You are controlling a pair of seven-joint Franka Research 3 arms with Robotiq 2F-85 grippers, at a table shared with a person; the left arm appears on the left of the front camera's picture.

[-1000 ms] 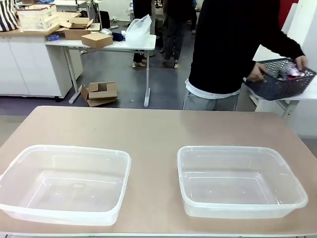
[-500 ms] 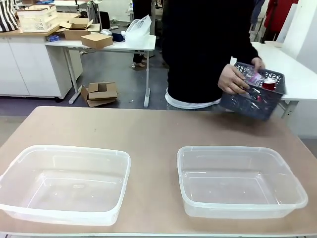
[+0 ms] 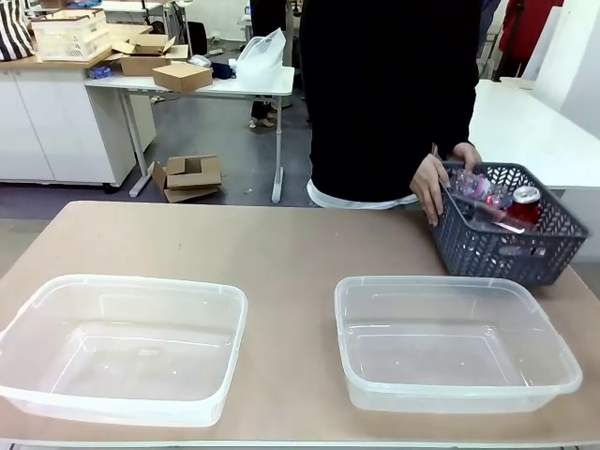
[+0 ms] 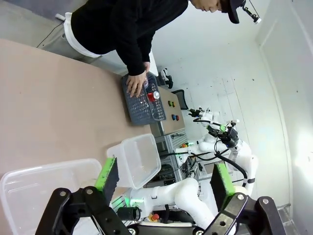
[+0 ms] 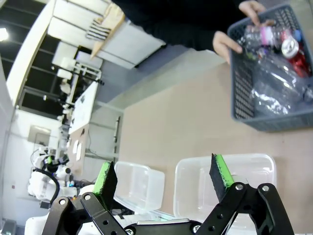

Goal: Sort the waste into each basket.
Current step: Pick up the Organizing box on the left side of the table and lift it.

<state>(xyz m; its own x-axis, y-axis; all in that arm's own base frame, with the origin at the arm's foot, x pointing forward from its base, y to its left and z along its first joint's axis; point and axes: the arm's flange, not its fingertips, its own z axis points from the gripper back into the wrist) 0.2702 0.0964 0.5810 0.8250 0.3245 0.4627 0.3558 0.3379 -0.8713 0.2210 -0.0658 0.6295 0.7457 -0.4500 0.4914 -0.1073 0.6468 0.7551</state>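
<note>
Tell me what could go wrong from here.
The person's hand is on the grey basket; an arm reaching in now could hit it.
Bottles and a red can lie piled together in it, so a grasp may catch two items or slip on crushed plastic.
The left tub and right tub look identical; waste could land in the wrong one.

The person (image 3: 389,94) has stepped from the two o'clock side to twelve o'clock behind the desk (image 3: 281,244). The dark grey basket (image 3: 502,230), carried in the air a moment ago, now sits on the desk at two o'clock, just past the right tub (image 3: 450,342).
</note>
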